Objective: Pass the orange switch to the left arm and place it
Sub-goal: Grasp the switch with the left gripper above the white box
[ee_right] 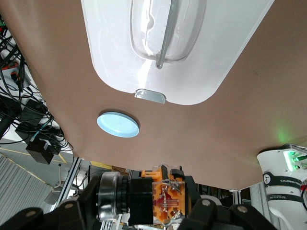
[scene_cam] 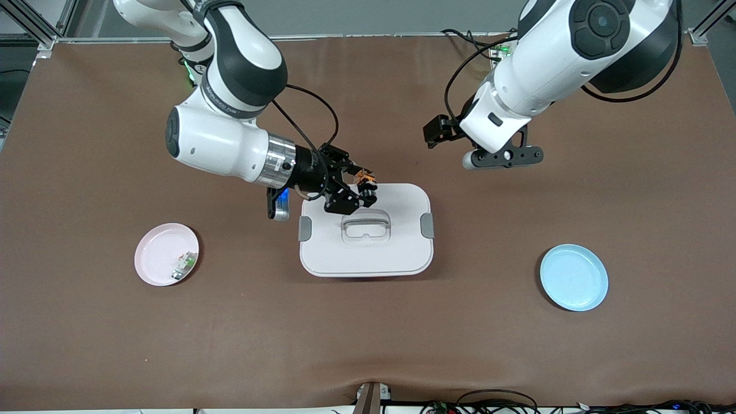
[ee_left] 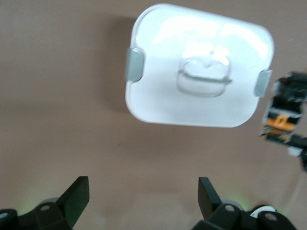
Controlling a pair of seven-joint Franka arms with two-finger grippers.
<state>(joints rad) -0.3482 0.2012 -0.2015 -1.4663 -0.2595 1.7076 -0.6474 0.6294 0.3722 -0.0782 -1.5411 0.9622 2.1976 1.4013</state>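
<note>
My right gripper [scene_cam: 361,188] is shut on the orange switch [scene_cam: 365,180], a small black and orange part. It holds the switch in the air over the edge of the white box [scene_cam: 368,253] that lies toward the robots. In the right wrist view the switch [ee_right: 160,195] sits between the fingers, with the box [ee_right: 144,81] below. My left gripper [scene_cam: 502,157] is open and empty, in the air over bare table toward the left arm's end, beside the box. The left wrist view shows its spread fingers [ee_left: 76,199], the box [ee_left: 158,96] and the switch [ee_left: 279,123].
A pink plate [scene_cam: 155,253] holding a small green-and-white component [scene_cam: 184,264] lies toward the right arm's end. A light blue plate [scene_cam: 574,277] lies toward the left arm's end and shows in the right wrist view [ee_right: 118,124]. A brown mat covers the table.
</note>
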